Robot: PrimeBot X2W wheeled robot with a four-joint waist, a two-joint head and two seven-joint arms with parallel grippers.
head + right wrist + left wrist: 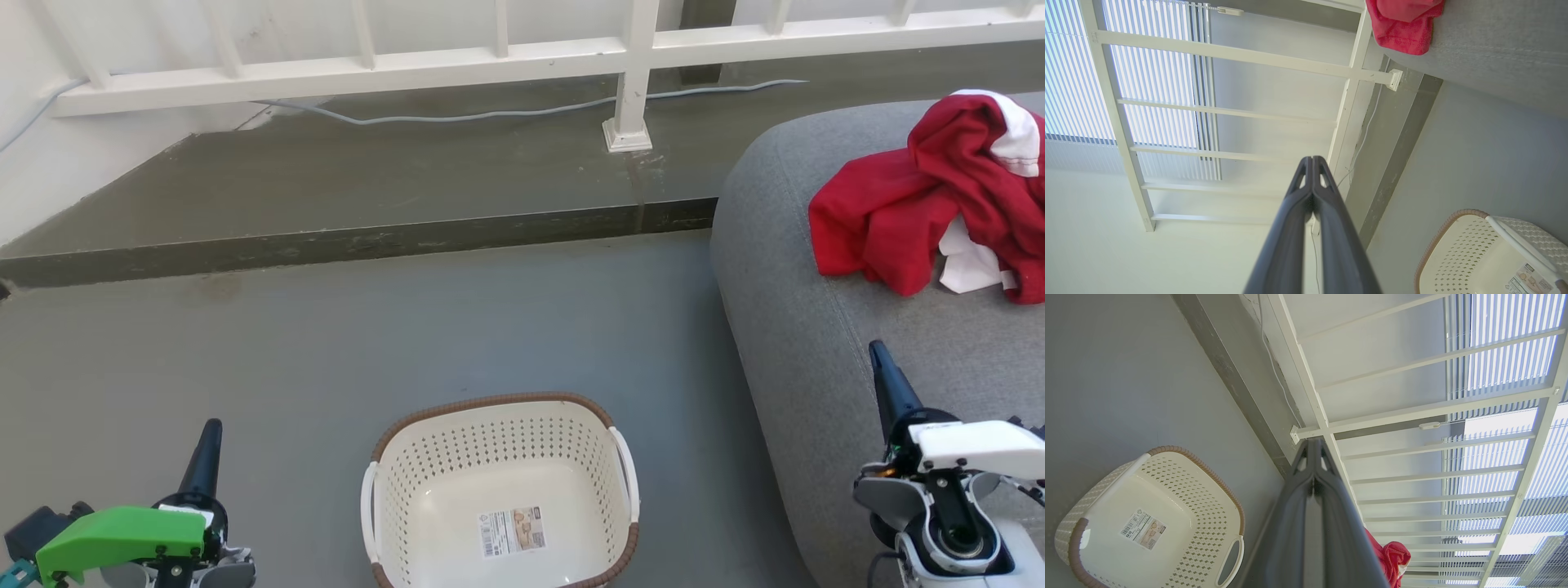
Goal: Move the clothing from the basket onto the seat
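Left claw (pixel 209 441) and right claw (pixel 884 371) are pinched closed, holding nothing. Clothing (pixel 931 196) lies heaped on the seat (pixel 816 367); the basket (pixel 490 445) sits empty on the floor (pixel 326 343). Task looks unfinished, with the clothing left to move.

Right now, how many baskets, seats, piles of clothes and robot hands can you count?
Basket: 1
Seat: 1
Pile of red clothing: 1, lying on the seat
Robot hands: 2, the left hand and the right hand, both shut
Total: 5
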